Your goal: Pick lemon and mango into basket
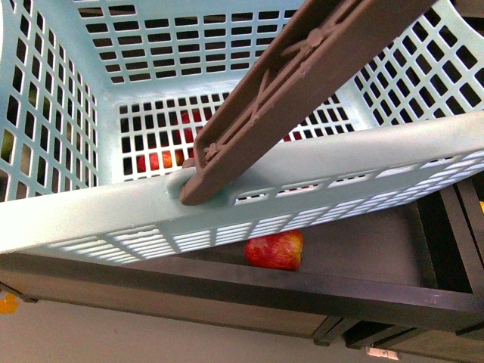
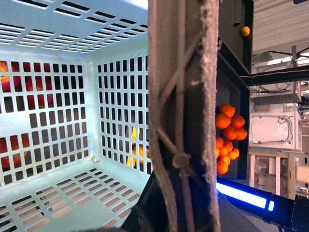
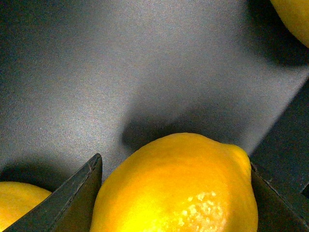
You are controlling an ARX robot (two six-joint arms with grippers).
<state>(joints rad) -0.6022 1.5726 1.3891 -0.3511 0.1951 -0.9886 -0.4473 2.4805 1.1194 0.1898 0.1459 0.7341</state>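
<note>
The turquoise basket [image 1: 91, 219] fills the front view, tilted, its lattice walls and floor close to the camera. Its brown handle [image 1: 302, 76] runs diagonally across it. In the left wrist view the handle [image 2: 181, 96] stands upright in the middle, and my left gripper [image 2: 181, 210] is shut on it low in the picture. The basket [image 2: 53, 145] looks empty inside. My right gripper [image 3: 176, 205] is shut on the lemon [image 3: 178, 179], a plain yellow fruit held between two dark fingers [image 3: 77, 193] over a grey shelf floor. The mango is out of view.
Two more yellow fruits [image 3: 19, 203] [image 3: 292, 14] lie near the lemon. A red-blushed fruit [image 1: 274, 250] sits on a dark shelf [image 1: 227, 295] under the basket; red fruit [image 1: 159, 160] shows through the lattice. A heap of tangerines [image 2: 229, 135] lies beyond the handle.
</note>
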